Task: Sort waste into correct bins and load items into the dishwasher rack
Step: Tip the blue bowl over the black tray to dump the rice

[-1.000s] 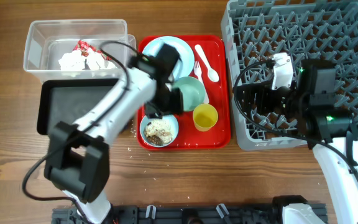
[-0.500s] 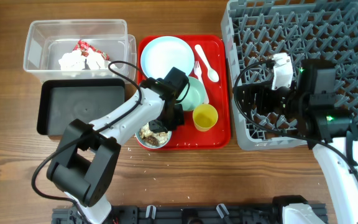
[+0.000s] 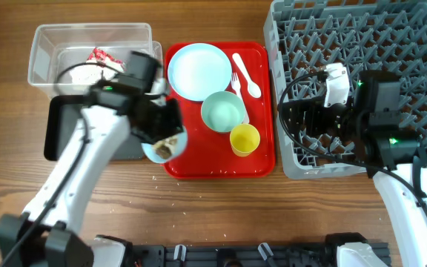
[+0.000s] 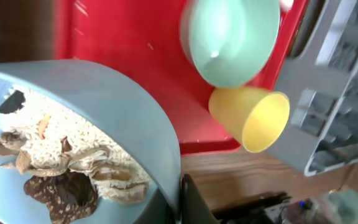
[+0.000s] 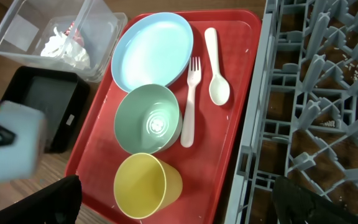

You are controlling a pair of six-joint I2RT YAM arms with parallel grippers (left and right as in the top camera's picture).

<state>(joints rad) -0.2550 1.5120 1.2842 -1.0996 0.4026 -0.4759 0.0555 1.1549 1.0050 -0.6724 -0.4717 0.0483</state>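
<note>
Two bowls are waiting to be dealt with, and we are handling the dirty one: our left pincer [image 3: 158,127] is pinching the rim of the scrap bowl [image 3: 165,147], which is hanging over the near left edge of the red tray [image 3: 262,159], just beside the black tray [image 3: 58,133]. Whitish food scraps [image 4: 61,168] with brown bits are lying inside it. We are judging this as the scrap-dumping step, with the napkin [image 3: 87,73] and red wrapper [image 3: 98,54] already lying in the clear tub [image 3: 50,44]. Next we are likely needing to carry the bowl further left over the black tray and tip it until the scraps slide out, keeping the rim grip firm. Our right pincer [image 3: 306,119] is hanging with fingers spread and empty over the near left part of the dishwasher rack [image 3: 362,44]. On the red tray the plate [image 3: 199,70], clean bowl [image 3: 223,111], yellow cup [image 3: 245,139], fork [image 3: 237,85] and spoon [image 3: 247,74] are waiting for loading, and a few crumbs are lying on the worktop [image 3: 199,215].
</note>
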